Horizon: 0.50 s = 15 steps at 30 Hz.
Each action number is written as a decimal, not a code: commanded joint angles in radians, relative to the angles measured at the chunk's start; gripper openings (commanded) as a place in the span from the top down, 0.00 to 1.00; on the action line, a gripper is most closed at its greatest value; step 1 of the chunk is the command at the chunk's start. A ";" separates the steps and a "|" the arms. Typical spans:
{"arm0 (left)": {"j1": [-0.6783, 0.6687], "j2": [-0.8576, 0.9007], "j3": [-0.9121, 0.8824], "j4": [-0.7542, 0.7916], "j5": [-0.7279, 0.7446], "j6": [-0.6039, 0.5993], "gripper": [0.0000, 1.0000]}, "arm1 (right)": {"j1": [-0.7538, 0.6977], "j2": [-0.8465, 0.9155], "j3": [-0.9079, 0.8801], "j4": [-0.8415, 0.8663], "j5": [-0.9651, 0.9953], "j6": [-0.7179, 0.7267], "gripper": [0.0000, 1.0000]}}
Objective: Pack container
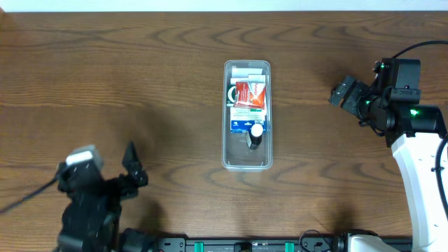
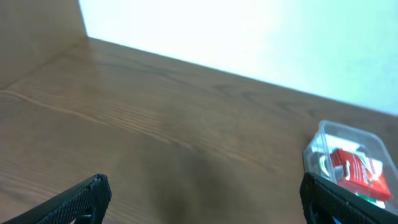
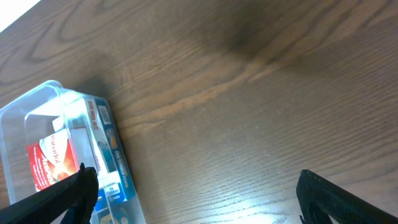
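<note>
Sitting at the middle of the brown wood-grain bench [image 1: 105, 70], the long, narrow, clear plastic rectangular container [image 1: 226, 133] with rounded corners has its long sides running away from the robot, well apart from both arms. Inside it, a red-and-white packet [image 1: 250, 93] lies toward the far end. A blue-and-white carton [image 1: 244, 119] lies just nearer than the packet, partly under it. A small black bottle with a white cap [image 1: 255, 137] lies nearer still, its cap against the carton.

The left tool [image 1: 135, 166] is at the near left of the bench, pointing toward the far side, left of the container. Its two black fingers are spread wide apart, and in the left wrist view only bare wood shows between them, with the container off at the right edge.

The right tool [image 1: 344, 94] is at the far right, aimed toward the container but not touching it. Its fingers are also wide apart. From the right wrist view the container's corner sits by the left finger, beside it rather than between the two fingers, and the carton's blue side shows through the clear wall.
</note>
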 commanded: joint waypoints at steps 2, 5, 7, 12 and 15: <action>0.039 -0.118 -0.063 0.002 0.002 0.010 0.02 | -0.006 -0.006 0.010 -0.001 0.003 -0.012 0.01; 0.050 -0.198 -0.099 -0.010 0.002 0.010 0.02 | -0.006 -0.006 0.010 -0.001 0.003 -0.012 0.01; 0.054 -0.248 -0.126 -0.010 0.002 0.011 0.02 | -0.006 -0.006 0.010 -0.001 0.003 -0.012 0.01; 0.060 -0.294 -0.182 -0.009 0.002 0.014 0.02 | -0.006 -0.006 0.010 -0.002 0.003 -0.012 0.01; 0.060 -0.299 -0.218 -0.009 0.001 0.014 0.02 | -0.006 -0.006 0.010 -0.001 0.003 -0.012 0.01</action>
